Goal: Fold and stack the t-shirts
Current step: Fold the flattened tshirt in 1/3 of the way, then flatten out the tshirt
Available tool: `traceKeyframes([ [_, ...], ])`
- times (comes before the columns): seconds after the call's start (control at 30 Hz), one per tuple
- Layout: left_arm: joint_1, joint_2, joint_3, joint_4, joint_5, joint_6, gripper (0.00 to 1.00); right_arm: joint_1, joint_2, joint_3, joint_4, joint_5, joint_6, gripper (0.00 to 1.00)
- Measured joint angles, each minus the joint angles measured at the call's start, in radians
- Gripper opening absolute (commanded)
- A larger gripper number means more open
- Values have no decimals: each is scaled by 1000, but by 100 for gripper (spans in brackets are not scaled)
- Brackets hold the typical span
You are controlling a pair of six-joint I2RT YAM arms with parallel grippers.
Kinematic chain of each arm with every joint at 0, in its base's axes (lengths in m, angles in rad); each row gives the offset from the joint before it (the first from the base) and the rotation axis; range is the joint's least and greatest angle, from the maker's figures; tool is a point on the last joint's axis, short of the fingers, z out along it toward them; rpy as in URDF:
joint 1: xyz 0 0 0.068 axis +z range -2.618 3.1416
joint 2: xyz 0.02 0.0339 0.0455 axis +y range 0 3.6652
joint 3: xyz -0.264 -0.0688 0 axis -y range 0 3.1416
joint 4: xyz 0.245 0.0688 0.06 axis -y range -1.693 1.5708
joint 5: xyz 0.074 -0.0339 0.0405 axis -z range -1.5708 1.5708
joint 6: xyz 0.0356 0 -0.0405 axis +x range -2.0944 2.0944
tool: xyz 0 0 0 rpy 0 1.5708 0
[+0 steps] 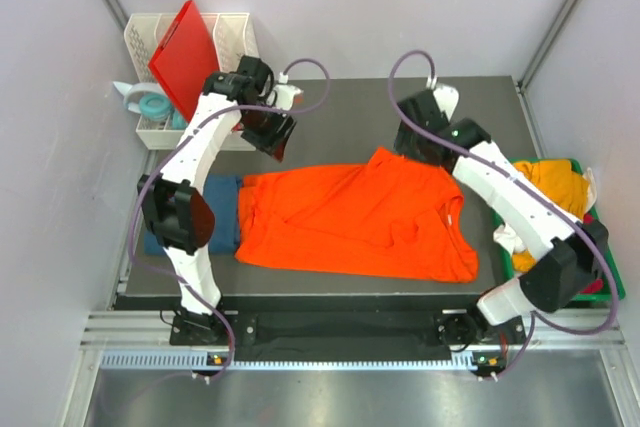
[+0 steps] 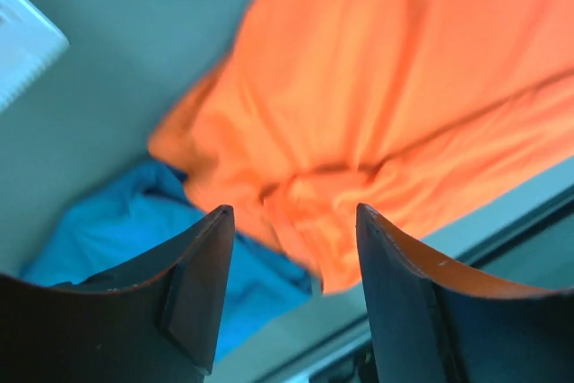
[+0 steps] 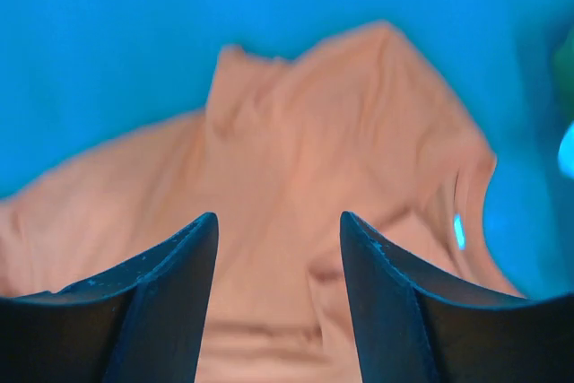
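Observation:
A bright orange t-shirt lies spread flat across the middle of the dark table, its neck toward the right. A teal-blue t-shirt lies at the left, partly under the orange one's edge and behind the left arm. My left gripper hovers above the orange shirt's far left corner. In the left wrist view it is open and empty, with orange cloth and blue cloth below. My right gripper hangs over the shirt's far sleeve, open, with the cloth beneath it.
A white basket at the back left holds a stiff red board. A green bin off the table's right side holds a mustard-yellow shirt and some white cloth. Grey walls close in on both sides.

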Motion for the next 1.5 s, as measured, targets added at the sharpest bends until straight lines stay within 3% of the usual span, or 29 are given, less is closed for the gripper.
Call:
traceKeyframes([
  [0.2, 12, 66, -31, 126, 18, -134, 45, -146, 228, 141, 71, 1, -114, 49],
  [0.47, 15, 251, -138, 311, -59, -262, 43, -288, 472, 150, 167, -111, -205, 48],
  [0.77, 16, 265, -175, 388, -101, -279, 42, -293, 602, 302, 219, -192, -272, 49],
  [1.17, 15, 265, -230, 408, -102, -278, 41, -294, 640, 216, 253, -278, -276, 47],
  [1.27, 15, 265, -232, 409, -102, -278, 41, -294, 666, 218, 259, -298, -278, 32],
  [1.3, 15, 265, -232, 410, -103, -278, 41, -294, 675, 219, 260, -304, -282, 19],
  [1.4, 15, 264, -233, 411, -106, -278, 40, -294, 692, 219, 256, -309, -288, 0],
  [1.5, 14, 261, -240, 417, -109, -277, 40, -297, 691, 216, 259, -309, -284, 0],
])
